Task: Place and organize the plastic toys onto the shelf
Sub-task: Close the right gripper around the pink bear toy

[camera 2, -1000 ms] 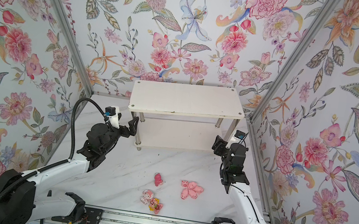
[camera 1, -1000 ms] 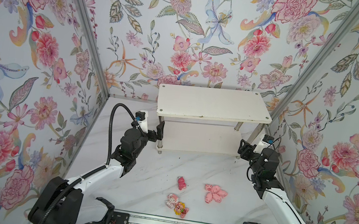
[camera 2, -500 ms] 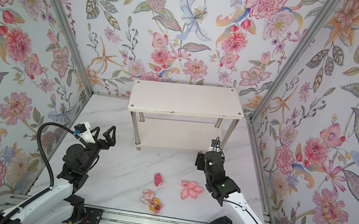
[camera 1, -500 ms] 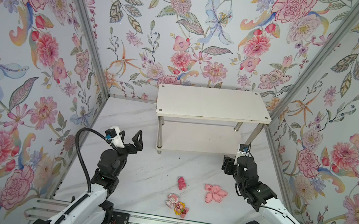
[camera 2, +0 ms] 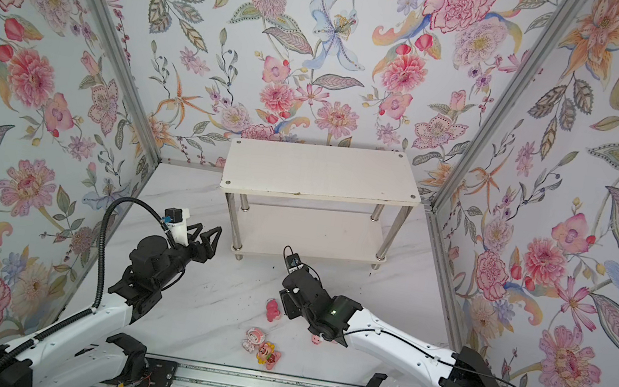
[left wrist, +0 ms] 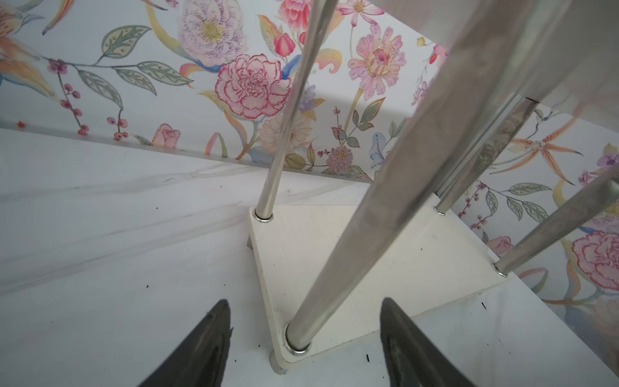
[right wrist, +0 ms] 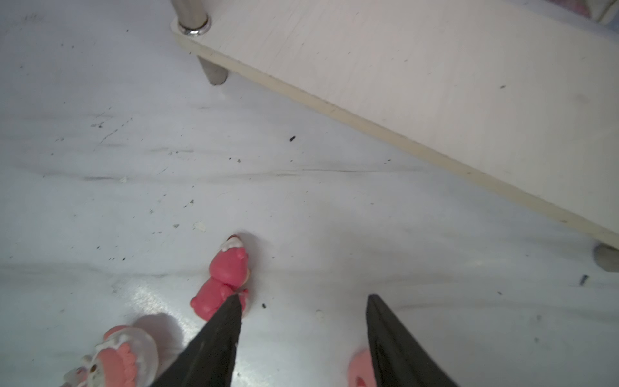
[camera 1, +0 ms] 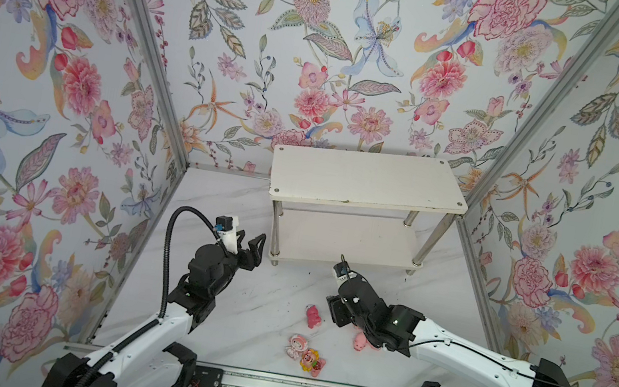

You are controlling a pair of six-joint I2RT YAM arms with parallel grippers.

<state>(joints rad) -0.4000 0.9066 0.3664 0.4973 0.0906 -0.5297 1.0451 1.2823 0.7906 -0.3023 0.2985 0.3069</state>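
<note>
White boards on shiny legs are making up the shelf (camera 1: 369, 178) (camera 2: 319, 171), standing at 12 o'clock in both top views by the flowery back wall (camera 1: 321, 57). On the marble table (camera 1: 258, 321), at 6 o'clock from it, the dark pink bear (camera 1: 312, 316) is lying nearest the shelf. The white-pink toy (camera 1: 294, 345) is sitting at 7 o'clock from the bear, with the yellow sunflower toy (camera 1: 310, 361) beside it at 4 o'clock. The right arm (camera 1: 463, 353) is getting in the way, so only one pale pink pig (camera 1: 360, 341) is peeking out at 3 o'clock from the bear. The right claw (right wrist: 304, 297) is pointing down, spread open and gripping nothing; one finger (right wrist: 214, 341) is hiding part of the bear. The left claw (camera 1: 250, 238) is hanging at 8 o'clock from the shelf, open and empty, with a chrome leg (left wrist: 368, 217) standing right before it.
</note>
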